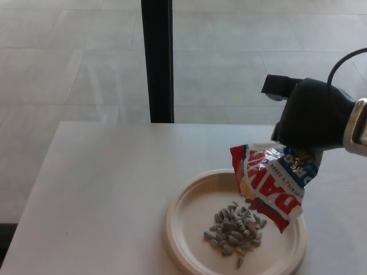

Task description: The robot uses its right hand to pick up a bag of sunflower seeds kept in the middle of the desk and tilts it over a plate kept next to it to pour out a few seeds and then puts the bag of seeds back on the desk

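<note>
My right hand (pixel 309 114) comes in from the right and is shut on the red, white and blue bag of sunflower seeds (pixel 269 180). The bag hangs tilted, mouth down, over the right half of the cream plate (pixel 183 235). A pile of grey seeds (pixel 234 230) lies in the middle of the plate, just below the bag's lower edge. My hand hides the bag's upper part. The left hand does not show.
The plate rests on a white desk (pixel 103 189), near its front right. A black post (pixel 157 60) stands behind the desk's far edge, with tiled floor beyond. A cable (pixel 344 60) loops above my right wrist.
</note>
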{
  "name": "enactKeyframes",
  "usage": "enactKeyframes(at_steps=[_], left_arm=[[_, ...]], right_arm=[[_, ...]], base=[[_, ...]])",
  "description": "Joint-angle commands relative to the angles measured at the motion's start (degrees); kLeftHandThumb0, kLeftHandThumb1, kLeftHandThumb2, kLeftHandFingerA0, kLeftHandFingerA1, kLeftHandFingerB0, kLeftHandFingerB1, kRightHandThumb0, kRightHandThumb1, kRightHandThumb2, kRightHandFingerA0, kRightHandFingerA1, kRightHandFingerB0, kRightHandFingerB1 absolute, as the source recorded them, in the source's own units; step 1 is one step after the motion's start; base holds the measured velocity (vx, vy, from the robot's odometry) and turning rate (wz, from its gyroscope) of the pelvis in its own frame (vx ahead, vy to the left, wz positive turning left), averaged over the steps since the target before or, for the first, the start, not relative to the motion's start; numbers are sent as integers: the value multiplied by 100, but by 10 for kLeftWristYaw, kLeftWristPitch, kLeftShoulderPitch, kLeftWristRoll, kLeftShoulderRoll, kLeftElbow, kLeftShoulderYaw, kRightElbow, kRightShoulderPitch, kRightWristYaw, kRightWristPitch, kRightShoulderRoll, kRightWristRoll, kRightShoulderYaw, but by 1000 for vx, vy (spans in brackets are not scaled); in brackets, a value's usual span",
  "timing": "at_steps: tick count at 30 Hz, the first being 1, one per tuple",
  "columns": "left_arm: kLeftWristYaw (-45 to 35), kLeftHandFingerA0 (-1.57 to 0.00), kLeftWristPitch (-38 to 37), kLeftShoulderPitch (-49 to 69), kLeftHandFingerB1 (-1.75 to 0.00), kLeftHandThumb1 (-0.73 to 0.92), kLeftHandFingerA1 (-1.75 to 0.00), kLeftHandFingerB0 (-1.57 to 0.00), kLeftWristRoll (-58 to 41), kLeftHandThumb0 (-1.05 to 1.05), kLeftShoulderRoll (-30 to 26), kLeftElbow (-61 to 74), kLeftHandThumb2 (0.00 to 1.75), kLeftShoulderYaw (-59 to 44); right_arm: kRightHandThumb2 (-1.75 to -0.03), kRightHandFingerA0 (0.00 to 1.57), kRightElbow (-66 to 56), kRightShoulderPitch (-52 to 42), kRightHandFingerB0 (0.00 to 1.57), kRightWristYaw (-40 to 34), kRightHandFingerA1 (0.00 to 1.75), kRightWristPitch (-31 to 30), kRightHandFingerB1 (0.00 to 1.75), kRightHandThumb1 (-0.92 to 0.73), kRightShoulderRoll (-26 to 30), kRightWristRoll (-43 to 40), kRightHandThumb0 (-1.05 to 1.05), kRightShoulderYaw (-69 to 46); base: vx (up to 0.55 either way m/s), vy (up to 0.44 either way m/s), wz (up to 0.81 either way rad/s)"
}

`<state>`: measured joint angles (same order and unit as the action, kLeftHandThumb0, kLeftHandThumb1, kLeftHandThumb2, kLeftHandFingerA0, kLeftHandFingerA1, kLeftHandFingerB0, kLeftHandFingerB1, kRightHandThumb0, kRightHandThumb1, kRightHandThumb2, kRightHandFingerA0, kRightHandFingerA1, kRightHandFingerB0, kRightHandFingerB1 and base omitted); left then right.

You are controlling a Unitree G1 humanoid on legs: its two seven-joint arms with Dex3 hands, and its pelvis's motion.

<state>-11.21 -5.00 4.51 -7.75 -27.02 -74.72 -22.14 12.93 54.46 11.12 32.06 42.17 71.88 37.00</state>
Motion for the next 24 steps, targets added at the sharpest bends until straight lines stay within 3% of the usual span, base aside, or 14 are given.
enactKeyframes(at_steps=[1,2,3,6,8,13,14,16,18,19,20,22,23,24], left_arm=[[-6,-40,7,2,-41,86,-61,-36,-7,-88,-13,-1,66,-5],[-7,-40,7,2,-41,86,-61,-36,-8,-88,-13,-1,66,-6],[-8,-41,7,2,-42,86,-62,-35,-8,-90,-14,0,66,-6],[-6,-41,2,5,-41,89,-60,-35,4,-88,-16,2,66,6],[2,-43,-2,5,-39,88,-58,-36,9,-89,-16,2,67,11],[-5,-42,6,11,-39,88,-57,-35,-1,-88,-14,-1,66,5],[-3,-42,4,11,-40,88,-58,-36,4,-88,-14,0,67,9],[-1,-43,9,9,-40,88,-59,-37,-2,-87,-12,0,66,4],[1,-42,5,10,-40,88,-59,-37,0,-88,-11,-1,66,6],[4,-41,5,10,-54,67,-66,-32,1,-82,-11,-1,109,7],[3,-41,3,13,-42,88,-60,-36,3,-87,-11,-1,67,9],[2,-41,1,16,-42,88,-60,-36,4,-87,-10,-1,67,9],[3,-42,0,18,-41,89,-58,-36,5,-87,-10,-1,67,11],[4,-44,0,20,-41,87,-60,-38,3,-88,-10,0,66,9]], right_arm=[[-85,99,-13,-9,86,50,111,-22,64,-61,0,-3,-36,-15],[-85,99,-13,-9,86,52,111,-21,64,-61,0,-5,-36,-16],[-88,96,-13,-11,85,59,83,-22,53,-60,-3,-10,-33,-19],[-86,101,-3,-35,81,45,106,-27,53,-61,-13,-49,-33,-44],[-90,99,0,-52,86,34,150,-31,73,-61,-18,-61,-35,-59],[-92,97,5,-114,89,35,148,-45,88,-61,-32,-126,-31,-111],[-96,93,13,-144,84,34,173,-57,115,-62,-38,-158,-25,-133],[-97,93,19,-162,86,7,175,-52,124,-59,-43,-165,-25,-149],[-86,94,22,-191,86,-3,175,-58,111,-63,-50,-184,-28,-171],[-87,87,25,-207,82,-1,174,-65,120,-67,-52,-193,-27,-181],[-88,91,30,-248,83,-3,173,-84,134,-64,-58,-214,-26,-205],[-88,91,29,-260,83,-4,173,-87,134,-64,-63,-217,-26,-214],[-89,103,27,-272,79,-5,173,-91,143,-60,-64,-215,-19,-221],[-89,83,29,-290,73,-12,175,-96,155,-63,-66,-221,-23,-231]], base=[[0,0,0],[0,0,0],[0,0,0],[0,0,0],[0,0,0],[0,0,0],[0,0,0],[0,0,0],[0,0,0],[0,0,0],[0,0,0],[0,0,0],[0,0,0],[0,0,0]])
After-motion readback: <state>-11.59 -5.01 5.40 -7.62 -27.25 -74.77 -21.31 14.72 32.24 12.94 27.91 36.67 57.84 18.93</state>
